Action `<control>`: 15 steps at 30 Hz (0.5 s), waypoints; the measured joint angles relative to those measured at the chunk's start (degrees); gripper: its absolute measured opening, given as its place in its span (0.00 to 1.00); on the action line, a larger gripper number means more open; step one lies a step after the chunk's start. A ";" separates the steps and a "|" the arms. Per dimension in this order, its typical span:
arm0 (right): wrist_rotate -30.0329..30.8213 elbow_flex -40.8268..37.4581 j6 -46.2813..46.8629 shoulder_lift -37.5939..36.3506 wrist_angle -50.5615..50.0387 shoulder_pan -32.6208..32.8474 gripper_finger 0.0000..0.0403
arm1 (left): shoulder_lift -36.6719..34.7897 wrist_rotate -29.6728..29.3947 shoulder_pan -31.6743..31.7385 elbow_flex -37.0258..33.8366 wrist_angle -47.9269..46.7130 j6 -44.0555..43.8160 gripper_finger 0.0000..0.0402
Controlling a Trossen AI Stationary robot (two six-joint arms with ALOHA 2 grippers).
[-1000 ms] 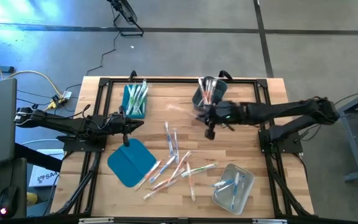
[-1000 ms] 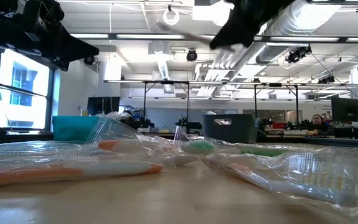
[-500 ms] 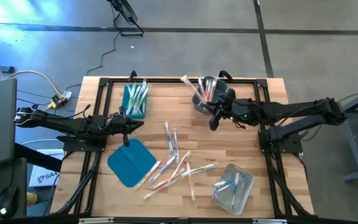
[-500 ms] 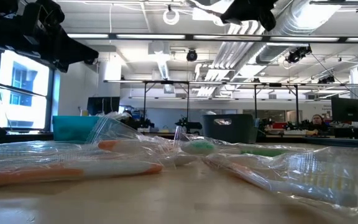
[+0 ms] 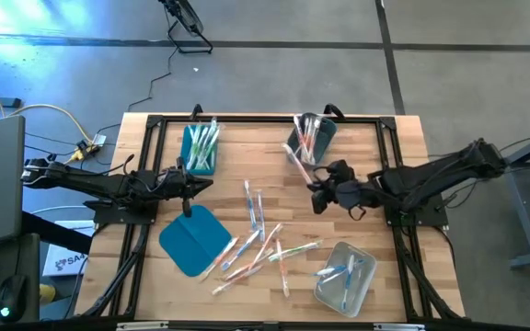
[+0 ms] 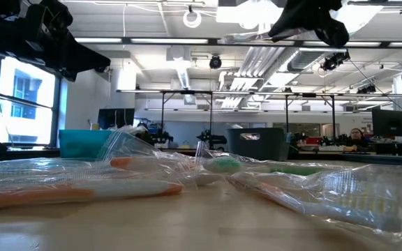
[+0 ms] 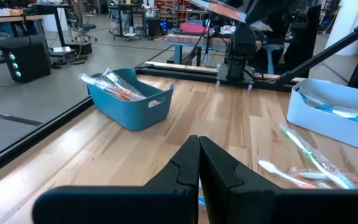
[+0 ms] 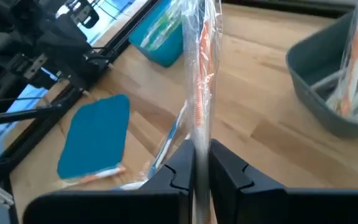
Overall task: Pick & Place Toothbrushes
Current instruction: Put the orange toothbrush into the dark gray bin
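The wooden table (image 5: pixel 247 152) is the biggest thing here, with black framing round it and both arms reaching in from the sides. The right hand (image 5: pixel 313 188) hangs over the middle of the table, its fingers pinching one wrapped toothbrush (image 8: pixel 199 93) with an orange strip; the stick runs straight out beyond the fingertips. Just past that hand stands the grey bin (image 5: pixel 308 138), already bristling with orange-tinted brushes. Below and toward the front corner on the hand's own side sits the clear bin (image 5: pixel 348 276) with a few blue ones. Across from it, on the far side of the table, are the teal bin (image 5: pixel 199 147) of green brushes and the flat teal lid (image 5: pixel 194 237). The left hand (image 5: pixel 184 184) waits between those two, fingers pressed together on nothing.

The loose toothbrushes (image 5: pixel 260 244) lie scattered between the lid and the clear bin, below and inward of the right hand.

These look very light and stiff, but the crinkly plastic sleeve should be slippery, so a pinch near the end would let the stick swing or slide. I would take them mid-handle. From the wrist view I cannot quite tell how far along the handle the present grip sits, though it seems close to one end.
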 joint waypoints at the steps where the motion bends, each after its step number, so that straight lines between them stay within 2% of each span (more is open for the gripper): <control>1: 0.07 0.00 0.93 0.30 -0.05 0.26 0.05 | -0.02 0.00 0.00 0.00 0.00 -0.02 0.00; 5: 1.86 0.00 1.39 2.03 -0.12 1.33 0.05 | 0.00 0.00 0.00 0.00 0.00 -0.04 0.00; 11: 15.53 0.00 2.18 3.07 0.15 5.69 0.05 | -0.02 0.00 0.00 0.00 -0.02 -0.48 0.00; 15: 24.32 0.01 7.42 3.07 -2.20 9.99 0.05 | -0.02 0.00 0.00 0.00 -0.55 -0.46 0.00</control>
